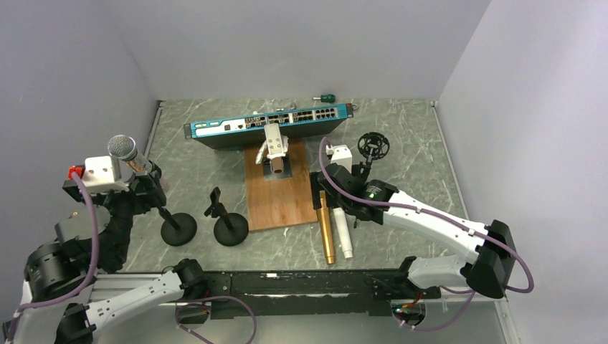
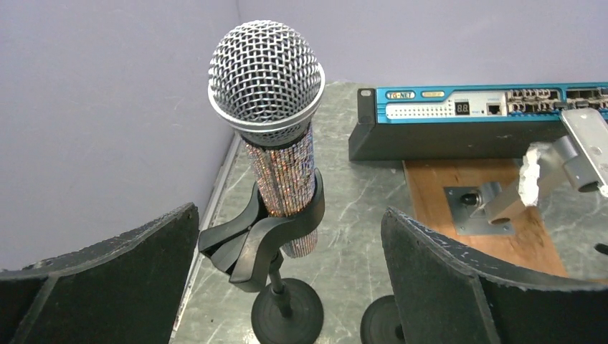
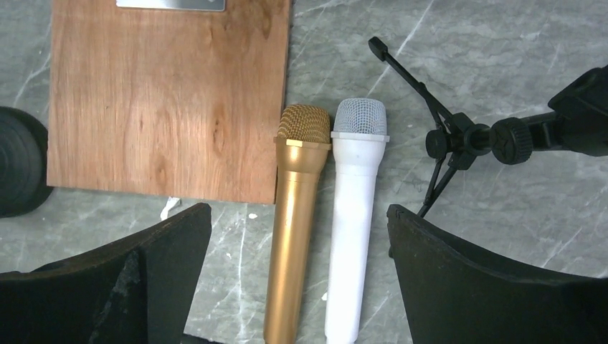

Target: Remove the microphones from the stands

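Note:
A microphone (image 1: 123, 148) with a silver mesh head and glittery body stands upright in the black clip of a stand (image 1: 178, 229) at the left. In the left wrist view the microphone (image 2: 276, 129) sits in the clip (image 2: 262, 236) above the round base (image 2: 287, 315). My left gripper (image 1: 145, 183) is open, its fingers (image 2: 107, 287) either side of the stand and apart from it. My right gripper (image 1: 337, 188) is open and empty above a gold microphone (image 3: 294, 222) and a white microphone (image 3: 355, 215) lying side by side on the table.
A second stand (image 1: 231, 228) with nothing in it stands right of the first. A wooden board (image 1: 279, 193) carries a metal bracket (image 1: 274, 147). A blue network switch (image 1: 269, 123) lies at the back. A small black tripod mount (image 1: 373, 147) stands at the right.

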Controlling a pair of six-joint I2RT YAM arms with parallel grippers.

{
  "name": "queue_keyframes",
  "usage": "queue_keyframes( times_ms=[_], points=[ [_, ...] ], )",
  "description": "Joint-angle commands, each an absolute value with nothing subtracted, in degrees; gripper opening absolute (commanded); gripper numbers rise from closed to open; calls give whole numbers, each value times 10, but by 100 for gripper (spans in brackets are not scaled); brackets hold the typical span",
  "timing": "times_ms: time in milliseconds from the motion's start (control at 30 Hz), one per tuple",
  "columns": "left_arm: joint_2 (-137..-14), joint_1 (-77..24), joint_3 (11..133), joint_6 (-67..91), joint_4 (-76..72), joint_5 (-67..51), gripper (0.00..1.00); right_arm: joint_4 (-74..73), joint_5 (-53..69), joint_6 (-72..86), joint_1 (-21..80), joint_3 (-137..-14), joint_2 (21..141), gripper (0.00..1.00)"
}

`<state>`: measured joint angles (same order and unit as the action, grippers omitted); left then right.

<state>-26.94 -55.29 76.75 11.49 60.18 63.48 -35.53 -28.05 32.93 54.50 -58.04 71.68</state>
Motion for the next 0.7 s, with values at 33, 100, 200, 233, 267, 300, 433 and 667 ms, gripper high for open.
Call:
queue_keyframes(
  times_ms=[33,100,200,233,267,300,433,667],
  points=[
    [-274,-557,742,60,486,701,99,-347,-268,330,550,-570,684,94],
    [-279,-556,730,45,467,706,99,-348,-266,332,551,-568,679,95],
    [-287,-557,720,34,452,705,99,-347,-262,334,553,-564,670,95],
    [-290,-557,720,34,450,707,99,-347,-262,334,552,-563,669,95],
    [-295,-557,721,35,454,709,100,-348,-262,333,553,-563,669,95],
    [-303,-557,727,48,467,710,99,-350,-263,332,553,-563,668,95],
    [-318,-557,730,40,457,712,100,-362,-270,328,553,-571,672,96],
    [-326,-545,712,27,425,686,99,-352,-264,329,554,-560,667,96]
  ],
)
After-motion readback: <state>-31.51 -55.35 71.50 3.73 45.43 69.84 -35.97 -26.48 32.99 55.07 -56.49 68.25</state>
